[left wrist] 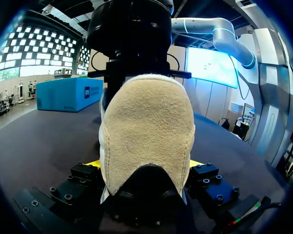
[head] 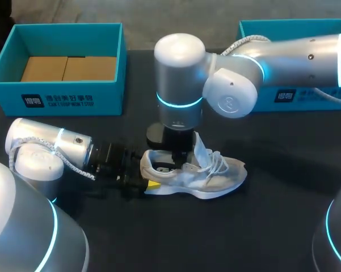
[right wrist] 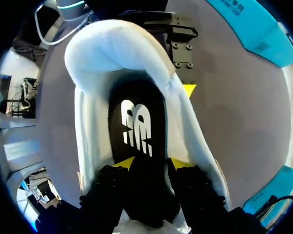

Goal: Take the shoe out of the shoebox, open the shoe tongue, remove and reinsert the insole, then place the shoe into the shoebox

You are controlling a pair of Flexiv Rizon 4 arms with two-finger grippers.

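Currently my left claw point(left wrist: 145, 165) pinches the heel of the pale shoe point(head: 213, 175) from both sides. The shoe stands upright on the dark worktop point(head: 272, 226), outside both the left shoebox point(head: 62, 101) and the right shoebox point(head: 289, 97). My right claw point(right wrist: 151, 163) comes straight down into the shoe's opening, at the black insole point(right wrist: 136, 126), behind the raised tongue point(head: 200, 146). Whether it grips the insole I cannot tell.
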